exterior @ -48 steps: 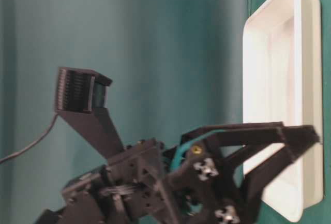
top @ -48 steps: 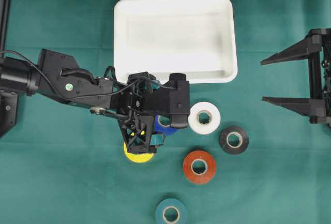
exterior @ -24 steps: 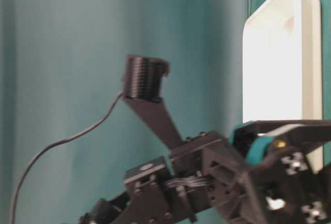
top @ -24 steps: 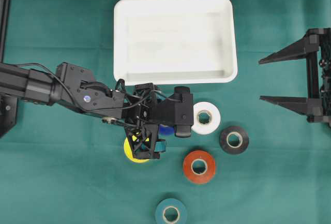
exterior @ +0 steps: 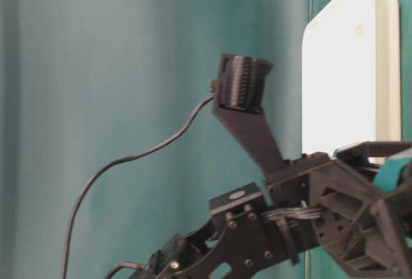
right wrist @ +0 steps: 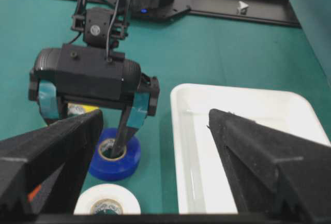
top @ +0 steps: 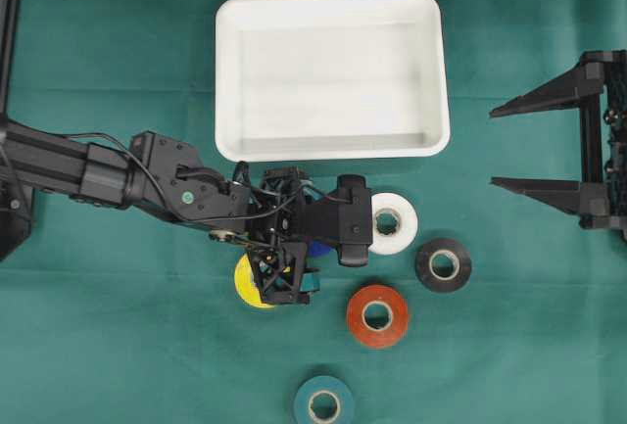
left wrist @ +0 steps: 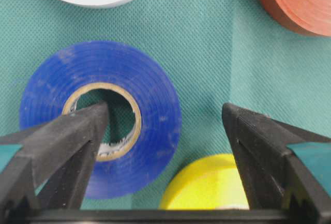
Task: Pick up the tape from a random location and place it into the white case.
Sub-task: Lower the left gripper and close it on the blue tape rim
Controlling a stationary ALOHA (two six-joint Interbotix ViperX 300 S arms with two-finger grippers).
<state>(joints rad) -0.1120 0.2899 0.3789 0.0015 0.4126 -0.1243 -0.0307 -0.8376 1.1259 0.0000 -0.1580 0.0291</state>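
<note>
The left hand [top: 294, 265] hangs over the tabletop [top: 118, 346] just below the white case [top: 331, 73], its two fingers spread wide and holding nothing. From its own wrist view, one finger [left wrist: 57, 146] stands in the core of the blue tape roll [left wrist: 103, 115] and the other finger [left wrist: 269, 157] stands outside the roll, by the yellow tape roll [left wrist: 207, 188]; whether either finger touches the blue roll I cannot tell.

There are six tape rolls, all flat on the green cloth below the case. Going rightward from the case's lower left corner, the yellow roll and the blue one [top: 318, 247] sit partly hidden under the left hand. Next comes the teal tape roll [top: 324, 402], the furthest from the case, near the bottom edge. Then the orange tape roll [top: 377, 315], under the case's lower right part. The white tape roll [top: 390, 222] lies just below the case's bottom rim, close beside the blue one. The black tape roll [top: 444, 264] sits just past the case's lower right corner.

There is one case, with nothing in it.

Well to the right of the case, the right hand [top: 544, 145] sits with its two fingers fully apart, gripping nothing.
</note>
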